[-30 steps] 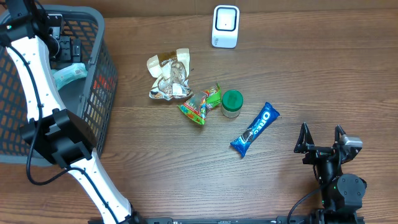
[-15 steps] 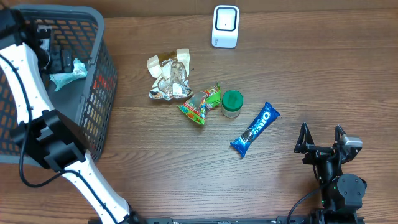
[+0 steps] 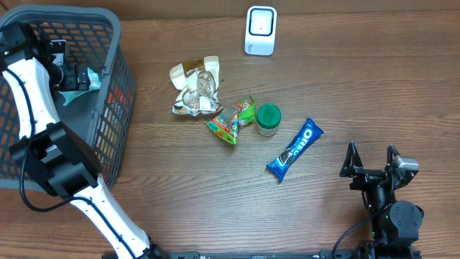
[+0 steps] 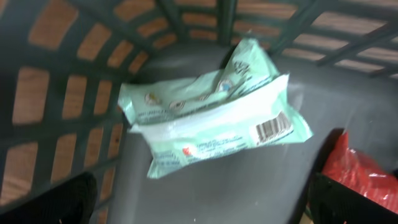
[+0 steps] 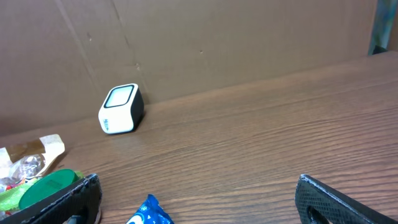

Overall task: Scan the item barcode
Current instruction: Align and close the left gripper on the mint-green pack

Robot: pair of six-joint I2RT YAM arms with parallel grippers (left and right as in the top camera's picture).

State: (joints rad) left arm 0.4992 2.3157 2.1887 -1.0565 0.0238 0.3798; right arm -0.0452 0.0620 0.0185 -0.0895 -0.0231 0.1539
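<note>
A dark grey plastic lattice basket point(image 3: 118, 79) sits at 9 o'clock on the wooden bench point(image 3: 345, 79). The left end effector point(image 4: 199, 190) reaches down inside it with its jaws spread wide and nothing gripped. Below it, a pale mint-green plastic packet point(image 4: 214, 127) lies on the basket floor, its barcode facing up at the packet's 4 o'clock corner. A red crinkled wrapper point(image 4: 357, 174) lies near it at 4 o'clock.

A white box-shaped barcode scanner point(image 3: 259, 30) stands at 12 o'clock on the bench, well apart from the basket. Around the middle lie a crumpled clear-and-tan wrapper point(image 3: 195, 88), a green-and-orange candy bag point(image 3: 231, 120), a small green-lidded jar point(image 3: 268, 119) and a blue Oreo cookie pack point(image 3: 295, 149).

The right end effector point(image 3: 371, 160) hangs at 4 o'clock, fully open and empty.
</note>
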